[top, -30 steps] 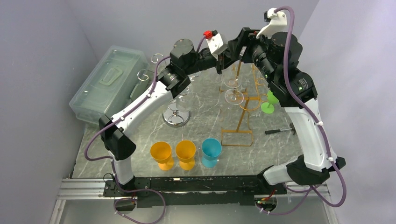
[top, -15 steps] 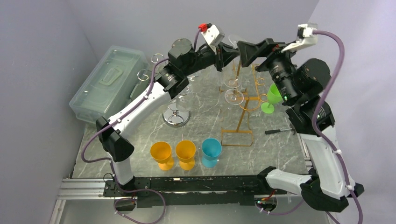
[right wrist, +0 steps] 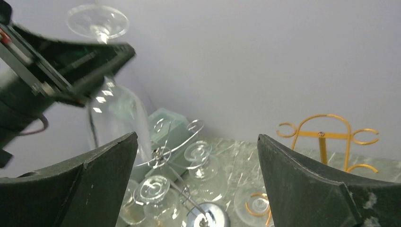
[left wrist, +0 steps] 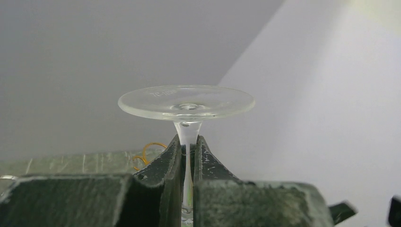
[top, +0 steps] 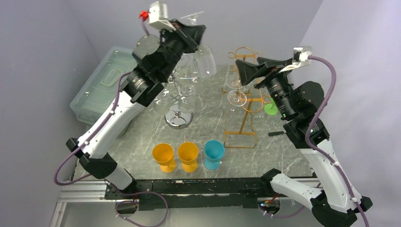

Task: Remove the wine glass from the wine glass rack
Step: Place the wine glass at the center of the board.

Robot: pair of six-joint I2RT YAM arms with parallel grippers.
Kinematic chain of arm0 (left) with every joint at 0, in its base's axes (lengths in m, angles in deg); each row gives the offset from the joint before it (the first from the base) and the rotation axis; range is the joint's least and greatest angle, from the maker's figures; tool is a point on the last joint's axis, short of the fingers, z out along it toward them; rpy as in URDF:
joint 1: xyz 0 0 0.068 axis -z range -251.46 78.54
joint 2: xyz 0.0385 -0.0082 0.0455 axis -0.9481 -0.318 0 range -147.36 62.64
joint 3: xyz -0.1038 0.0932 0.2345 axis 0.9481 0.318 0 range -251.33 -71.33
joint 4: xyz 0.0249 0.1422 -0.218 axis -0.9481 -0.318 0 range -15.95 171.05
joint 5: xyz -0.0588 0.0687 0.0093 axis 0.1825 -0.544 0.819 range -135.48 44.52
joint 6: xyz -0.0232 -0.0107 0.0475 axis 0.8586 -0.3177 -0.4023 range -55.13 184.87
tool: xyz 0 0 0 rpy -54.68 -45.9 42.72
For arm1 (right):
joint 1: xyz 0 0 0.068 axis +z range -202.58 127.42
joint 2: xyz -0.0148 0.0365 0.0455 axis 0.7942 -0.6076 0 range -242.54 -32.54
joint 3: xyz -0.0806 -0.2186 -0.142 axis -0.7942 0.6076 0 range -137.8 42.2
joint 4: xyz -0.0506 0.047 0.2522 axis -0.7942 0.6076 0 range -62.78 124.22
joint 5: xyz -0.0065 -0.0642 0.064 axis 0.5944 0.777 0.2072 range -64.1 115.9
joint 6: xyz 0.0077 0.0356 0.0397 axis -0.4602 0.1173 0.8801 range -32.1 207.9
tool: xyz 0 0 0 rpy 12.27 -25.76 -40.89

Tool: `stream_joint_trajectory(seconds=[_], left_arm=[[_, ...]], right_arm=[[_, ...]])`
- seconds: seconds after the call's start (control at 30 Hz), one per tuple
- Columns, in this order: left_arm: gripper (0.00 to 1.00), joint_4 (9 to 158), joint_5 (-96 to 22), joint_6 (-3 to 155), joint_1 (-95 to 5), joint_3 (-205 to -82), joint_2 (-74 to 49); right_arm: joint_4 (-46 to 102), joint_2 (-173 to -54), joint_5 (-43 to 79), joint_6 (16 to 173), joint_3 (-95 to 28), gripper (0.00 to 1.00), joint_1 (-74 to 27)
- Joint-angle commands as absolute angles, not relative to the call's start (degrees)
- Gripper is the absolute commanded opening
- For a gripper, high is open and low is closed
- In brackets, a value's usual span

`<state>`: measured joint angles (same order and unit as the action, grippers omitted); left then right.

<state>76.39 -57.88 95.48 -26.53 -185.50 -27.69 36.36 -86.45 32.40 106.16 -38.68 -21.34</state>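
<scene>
My left gripper [top: 196,29] is raised high above the table's far left, shut on the stem of a clear wine glass [top: 204,61] that hangs bowl down. In the left wrist view the stem runs between the two fingers and the round foot [left wrist: 186,102] sits just above them. The gold wine glass rack [top: 247,116] stands right of centre with two clear glasses [top: 236,97] hanging on it. My right gripper [top: 248,59] hovers beside the rack's top, open and holding nothing. The right wrist view shows the held wine glass [right wrist: 116,111] at the upper left.
A silver rack [top: 178,118] with several clear glasses stands under the left arm. A clear plastic box [top: 108,85] lies at the far left. Two orange cups [top: 163,156] and a blue cup [top: 213,153] line the front. A green cup [top: 271,109] and a dark tool [top: 283,133] lie right.
The left arm has lifted the wine glass up and leftward, away from the gold rack. The right gripper has opened wide and drawn back toward the front.
</scene>
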Motion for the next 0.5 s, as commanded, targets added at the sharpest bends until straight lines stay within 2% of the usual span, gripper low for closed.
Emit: stream_joint_trajectory(seconds=[0.0,0.13,0.33,0.47], left_arm=[[0.0,71.1,-75.3,112.8,-27.0,-187.1,-22.9],[0.0,66.1,-82.6,124.9,-27.1,-185.7,-20.6],[0.0,65.7,-85.5,138.4,-27.1,-181.3,-18.8],[0.0,67.9,-85.3,141.7,-27.1,-179.5,-18.9]], right_arm=[[27.5,-84.5,26.5,108.8,-33.3,0.99,-21.1],[19.9,-84.3,20.7,111.5,-28.5,0.93,-21.1],[11.8,-86.1,16.4,114.8,-25.1,0.74,-21.0],[9.5,-88.4,15.5,115.7,-25.1,0.7,-20.4]])
